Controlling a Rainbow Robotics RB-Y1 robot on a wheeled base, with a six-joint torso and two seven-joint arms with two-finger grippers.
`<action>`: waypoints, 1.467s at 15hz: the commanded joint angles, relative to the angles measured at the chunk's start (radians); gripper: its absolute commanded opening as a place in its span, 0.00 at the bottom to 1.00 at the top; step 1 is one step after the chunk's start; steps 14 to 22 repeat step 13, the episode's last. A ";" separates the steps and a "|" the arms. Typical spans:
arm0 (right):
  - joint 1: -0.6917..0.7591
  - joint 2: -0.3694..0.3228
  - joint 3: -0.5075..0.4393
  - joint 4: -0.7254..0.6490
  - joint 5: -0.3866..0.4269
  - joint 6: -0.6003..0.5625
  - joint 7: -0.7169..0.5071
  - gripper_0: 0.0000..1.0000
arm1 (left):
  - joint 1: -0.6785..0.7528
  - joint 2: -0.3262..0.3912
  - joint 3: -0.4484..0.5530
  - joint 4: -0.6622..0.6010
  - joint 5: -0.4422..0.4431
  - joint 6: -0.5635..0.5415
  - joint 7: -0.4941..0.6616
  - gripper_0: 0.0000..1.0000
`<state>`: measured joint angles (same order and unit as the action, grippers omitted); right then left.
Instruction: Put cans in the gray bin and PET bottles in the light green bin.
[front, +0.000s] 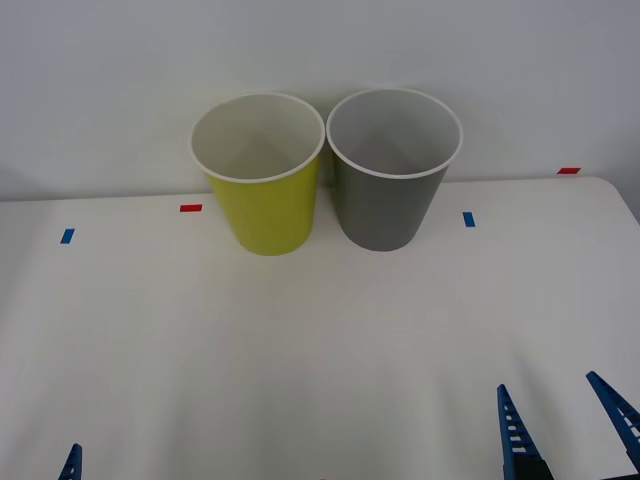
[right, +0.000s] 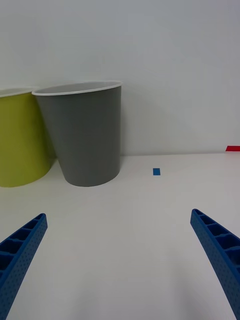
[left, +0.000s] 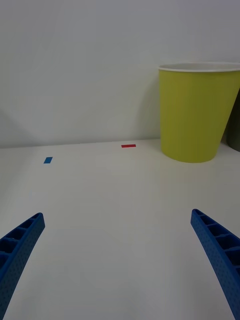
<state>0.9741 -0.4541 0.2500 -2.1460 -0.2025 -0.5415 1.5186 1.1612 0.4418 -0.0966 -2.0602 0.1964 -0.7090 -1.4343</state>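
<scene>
Light green bin (front: 262, 200) and gray bin (front: 390, 195) stand upright, side by side, at the table's (front: 300, 340) far edge. Right gripper (front: 565, 420) and left gripper (left: 117, 260) hover low near the table's front edge, fingers spread wide, holding nothing.

— What do we see past our right hand (right: 120, 260)?
— Spread blue fingers (right: 217, 255), the gray bin (right: 85, 135) upright on the white tabletop (right: 125, 225), the light green bin (right: 20, 140) just beside it.

Left claw (front: 72, 462) mostly cut off at front view's lower edge
</scene>
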 joint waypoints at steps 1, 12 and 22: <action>0.000 0.000 0.000 0.000 0.000 0.000 0.000 1.00 | 0.000 0.000 0.000 0.000 0.000 0.000 0.000 1.00; 0.000 0.000 0.000 0.000 0.000 0.000 0.000 1.00 | 0.000 0.000 0.000 0.000 0.000 0.000 0.000 1.00; 0.000 0.000 0.000 0.000 0.000 0.000 0.000 1.00 | 0.000 0.000 0.000 0.000 0.000 0.000 0.000 1.00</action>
